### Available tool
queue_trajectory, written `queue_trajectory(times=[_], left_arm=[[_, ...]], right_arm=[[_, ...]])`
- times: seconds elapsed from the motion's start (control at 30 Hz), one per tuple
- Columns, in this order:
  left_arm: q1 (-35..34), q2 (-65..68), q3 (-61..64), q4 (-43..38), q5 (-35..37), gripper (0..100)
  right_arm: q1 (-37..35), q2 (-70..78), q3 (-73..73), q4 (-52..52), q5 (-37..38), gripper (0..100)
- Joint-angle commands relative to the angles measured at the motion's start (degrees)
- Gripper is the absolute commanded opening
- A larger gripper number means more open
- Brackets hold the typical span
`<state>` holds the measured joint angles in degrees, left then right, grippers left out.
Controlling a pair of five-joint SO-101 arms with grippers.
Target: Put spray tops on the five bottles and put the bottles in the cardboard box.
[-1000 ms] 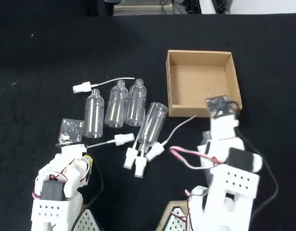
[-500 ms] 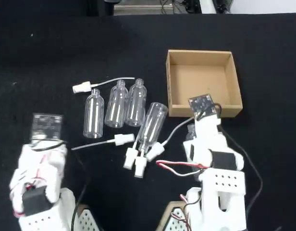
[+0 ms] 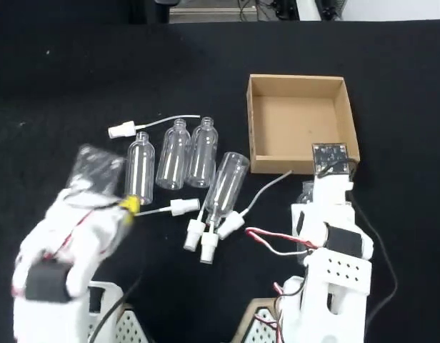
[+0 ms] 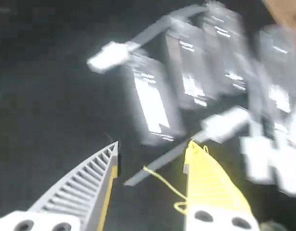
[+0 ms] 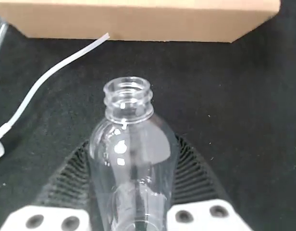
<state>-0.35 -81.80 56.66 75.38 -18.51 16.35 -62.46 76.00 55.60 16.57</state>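
While the right gripper [image 5: 131,144] sits clamped on the held bottle [image 5: 128,98], dark jaws pressed to both sides of its clear body, we see that bottle's neck open and bare, pointing at the near wall of the cardboard box [image 5: 138,19]. From above, we find the right arm [image 3: 334,250] in the lower right of the frame, its tip just below the box, and the box sits right of centre, open side up.

Over to the lower left now, where the left arm [image 3: 63,243] stands. We see the left gripper [image 4: 153,144] with its jaws apart, a grey finger [image 4: 85,187] on one side and a yellow finger [image 4: 208,187] on the other. The thin tube of the nearest spray top [image 3: 178,207] lies on the cloth between the two tips. We spot that top's white head at centre frame, a little right of the yellow tip.

On the black table [image 3: 63,71] we count four more bottles, three of them lying flat with bare necks. A row of three bottles [image 3: 173,156] lies left of centre, side by side, necks toward the top of the frame, and the tilted bottle [image 3: 226,186] lies just right of them. The upper spray top [image 3: 122,130] rests just above the row's leftmost bottle, tube curving right. Then a cluster of three spray tops [image 3: 195,233] crowds the lower end of the tilted bottle, and one tube stretches toward the box's near wall.
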Motion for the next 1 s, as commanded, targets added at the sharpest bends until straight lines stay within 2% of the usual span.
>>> queue_trajectory(times=[0.0,0.13,0.33,0.43,0.67,0.97], left_arm=[[15.7,19.2,-7.9,0.4,8.2,22],[25.8,30.9,-10.8,0.1,11.3,22],[33.0,41.8,-10.7,-2.5,12.8,22],[33.3,46.1,-9.5,-7.6,17.7,22],[33.1,54.1,-8.0,-15.5,18.5,22],[24.2,61.0,-8.4,-19.1,18.5,22]], right_arm=[[1.3,-1.2,-0.4,-1.6,-1.8,1.1],[1.4,-1.2,-0.4,-1.6,-2.1,1.1],[5.5,-1.2,-0.1,-3.9,-2.1,1.1],[5.9,-1.2,0.0,-4.3,-2.1,1.1],[5.7,-1.2,0.0,-4.2,-2.1,1.1],[5.7,-1.2,0.1,-4.3,-2.1,1.1]])
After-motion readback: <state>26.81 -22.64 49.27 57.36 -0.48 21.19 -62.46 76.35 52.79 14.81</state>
